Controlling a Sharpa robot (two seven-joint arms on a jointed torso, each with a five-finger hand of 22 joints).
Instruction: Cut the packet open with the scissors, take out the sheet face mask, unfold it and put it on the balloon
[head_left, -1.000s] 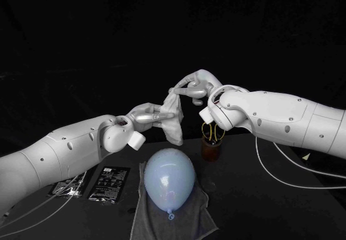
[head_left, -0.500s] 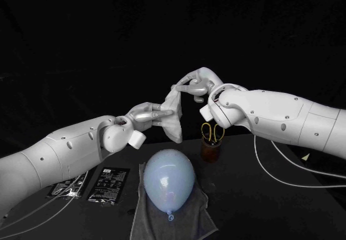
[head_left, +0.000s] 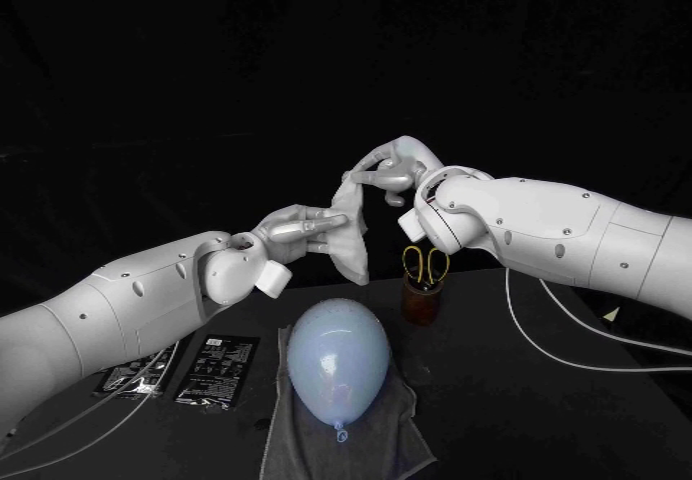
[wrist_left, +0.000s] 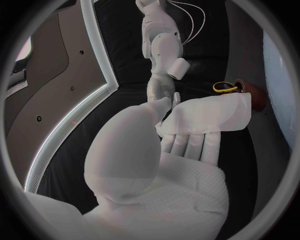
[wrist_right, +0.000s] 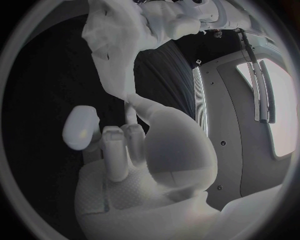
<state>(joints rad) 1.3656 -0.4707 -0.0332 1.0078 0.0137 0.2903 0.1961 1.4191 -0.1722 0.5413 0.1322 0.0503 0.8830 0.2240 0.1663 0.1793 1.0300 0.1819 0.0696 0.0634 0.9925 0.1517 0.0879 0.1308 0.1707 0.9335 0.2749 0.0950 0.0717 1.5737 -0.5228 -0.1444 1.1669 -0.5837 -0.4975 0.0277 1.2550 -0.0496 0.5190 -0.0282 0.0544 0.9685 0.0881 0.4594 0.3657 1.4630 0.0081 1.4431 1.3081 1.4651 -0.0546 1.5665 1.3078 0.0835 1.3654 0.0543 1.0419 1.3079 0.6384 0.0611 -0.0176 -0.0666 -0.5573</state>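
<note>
The left hand (head_left: 296, 232) and right hand (head_left: 389, 170) both grasp the crumpled mask (head_left: 346, 240), its folds covering the tips of their fingers (head_left: 323, 224), and below them a cup (head_left: 420, 302) hides the blades of the scissors (head_left: 423, 263).

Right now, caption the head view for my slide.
The left hand and right hand hold a white sheet face mask aloft; pale blue balloon lies on grey cloth.

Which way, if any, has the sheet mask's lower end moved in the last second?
Yes. The sheet mask has lifted slightly: its lower end hangs higher above the balloon, which has not moved.
</note>
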